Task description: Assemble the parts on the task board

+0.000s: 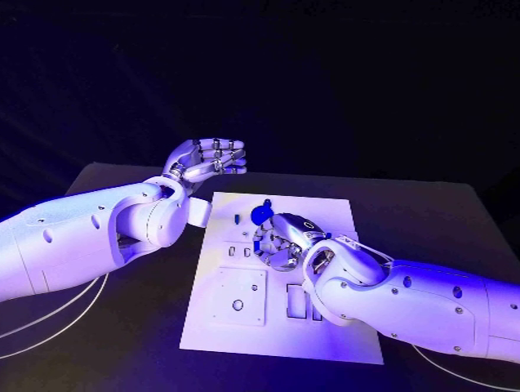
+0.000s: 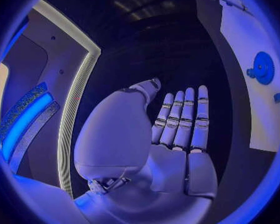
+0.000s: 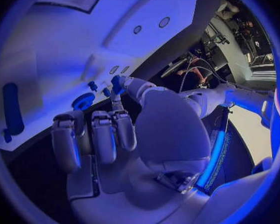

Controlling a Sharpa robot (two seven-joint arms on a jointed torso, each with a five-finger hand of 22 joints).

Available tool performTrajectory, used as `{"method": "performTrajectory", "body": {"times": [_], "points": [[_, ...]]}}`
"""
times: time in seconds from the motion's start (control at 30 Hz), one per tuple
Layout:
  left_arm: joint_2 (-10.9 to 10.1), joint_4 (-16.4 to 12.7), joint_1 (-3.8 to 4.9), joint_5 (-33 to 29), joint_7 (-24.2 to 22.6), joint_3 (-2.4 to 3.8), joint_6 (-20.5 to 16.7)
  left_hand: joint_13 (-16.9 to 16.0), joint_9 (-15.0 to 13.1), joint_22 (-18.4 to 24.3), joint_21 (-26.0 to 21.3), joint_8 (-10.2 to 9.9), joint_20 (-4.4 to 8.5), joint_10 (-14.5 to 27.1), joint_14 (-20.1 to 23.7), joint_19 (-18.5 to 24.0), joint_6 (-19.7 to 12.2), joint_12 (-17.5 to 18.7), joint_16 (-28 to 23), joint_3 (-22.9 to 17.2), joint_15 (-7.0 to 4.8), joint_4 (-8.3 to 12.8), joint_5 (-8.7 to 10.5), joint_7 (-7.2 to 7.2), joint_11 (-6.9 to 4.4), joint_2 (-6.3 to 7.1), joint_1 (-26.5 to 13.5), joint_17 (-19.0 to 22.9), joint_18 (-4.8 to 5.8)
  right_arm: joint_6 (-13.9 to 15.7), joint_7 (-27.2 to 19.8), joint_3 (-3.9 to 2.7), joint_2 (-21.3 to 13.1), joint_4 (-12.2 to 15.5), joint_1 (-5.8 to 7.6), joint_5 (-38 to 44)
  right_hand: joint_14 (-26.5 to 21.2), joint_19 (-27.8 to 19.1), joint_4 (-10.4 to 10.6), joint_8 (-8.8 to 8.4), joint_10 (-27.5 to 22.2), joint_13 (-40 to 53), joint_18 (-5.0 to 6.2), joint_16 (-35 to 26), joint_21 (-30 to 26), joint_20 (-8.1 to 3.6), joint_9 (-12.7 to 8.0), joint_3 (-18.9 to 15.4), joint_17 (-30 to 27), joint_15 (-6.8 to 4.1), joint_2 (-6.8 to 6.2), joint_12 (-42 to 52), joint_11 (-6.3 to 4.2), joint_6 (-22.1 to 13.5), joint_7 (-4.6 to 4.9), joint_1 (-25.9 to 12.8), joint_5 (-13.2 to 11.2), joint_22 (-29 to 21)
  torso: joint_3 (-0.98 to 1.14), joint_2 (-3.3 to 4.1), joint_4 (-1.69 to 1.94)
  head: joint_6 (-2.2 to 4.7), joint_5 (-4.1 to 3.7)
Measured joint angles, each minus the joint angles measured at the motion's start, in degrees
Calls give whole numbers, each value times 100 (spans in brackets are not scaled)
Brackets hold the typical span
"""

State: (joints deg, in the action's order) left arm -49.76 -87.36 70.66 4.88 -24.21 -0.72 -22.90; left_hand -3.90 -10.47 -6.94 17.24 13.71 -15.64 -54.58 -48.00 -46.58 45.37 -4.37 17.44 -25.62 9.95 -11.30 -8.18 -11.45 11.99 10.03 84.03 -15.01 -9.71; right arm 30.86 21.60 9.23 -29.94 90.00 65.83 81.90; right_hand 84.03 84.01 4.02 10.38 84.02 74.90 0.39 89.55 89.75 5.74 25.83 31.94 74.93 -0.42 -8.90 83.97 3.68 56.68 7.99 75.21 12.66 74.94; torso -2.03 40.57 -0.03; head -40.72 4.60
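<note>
task board (image 1: 331,327): blue gear (image 1: 261,215) on it | left hand (image 1: 208,158): empty, fingers apart | right hand (image 1: 281,242): apparently pinching small blue part (image 3: 117,83)

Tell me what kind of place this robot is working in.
Probably a robotics lab or demo booth. A white task board with small blue parts such as a gear lies on a black table against a dark backdrop, and the right wrist view shows cables and equipment behind.

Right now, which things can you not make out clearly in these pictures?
- Head view: the right hand covers the task board middle; what its fingers touch is hidden.
- Head view: the blue gear is partly hidden by that hand.
- Right wrist view: the small blue parts are too small to identify.
</note>
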Motion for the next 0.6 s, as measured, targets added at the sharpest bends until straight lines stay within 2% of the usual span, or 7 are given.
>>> {"method": "performTrajectory", "body": {"times": [0.23,0.6], "points": [[6,0,0,0,9,0,7,0,0,0,0,0,-4,0,0,4,0,0,0,0,0,0,0,0,0,0,0,0,0,-12,23,15,110,-91,-27,87,0,0,0,-4,0,0,0,0,0,0,0,0,-1,0,1,0,0,-2,1,-10,10,0,-1,-1,-7,-18,12],[11,0,0,0,19,0,21,0,0,0,0,0,-21,0,0,21,0,0,0,0,0,0,0,0,0,0,0,-8,0,-14,71,30,229,-263,-120,225,0,0,0,-22,0,0,0,0,0,0,12,-1,-1,0,9,0,0,-14,9,-2,10,-1,2,-3,7,-29,15]]}}
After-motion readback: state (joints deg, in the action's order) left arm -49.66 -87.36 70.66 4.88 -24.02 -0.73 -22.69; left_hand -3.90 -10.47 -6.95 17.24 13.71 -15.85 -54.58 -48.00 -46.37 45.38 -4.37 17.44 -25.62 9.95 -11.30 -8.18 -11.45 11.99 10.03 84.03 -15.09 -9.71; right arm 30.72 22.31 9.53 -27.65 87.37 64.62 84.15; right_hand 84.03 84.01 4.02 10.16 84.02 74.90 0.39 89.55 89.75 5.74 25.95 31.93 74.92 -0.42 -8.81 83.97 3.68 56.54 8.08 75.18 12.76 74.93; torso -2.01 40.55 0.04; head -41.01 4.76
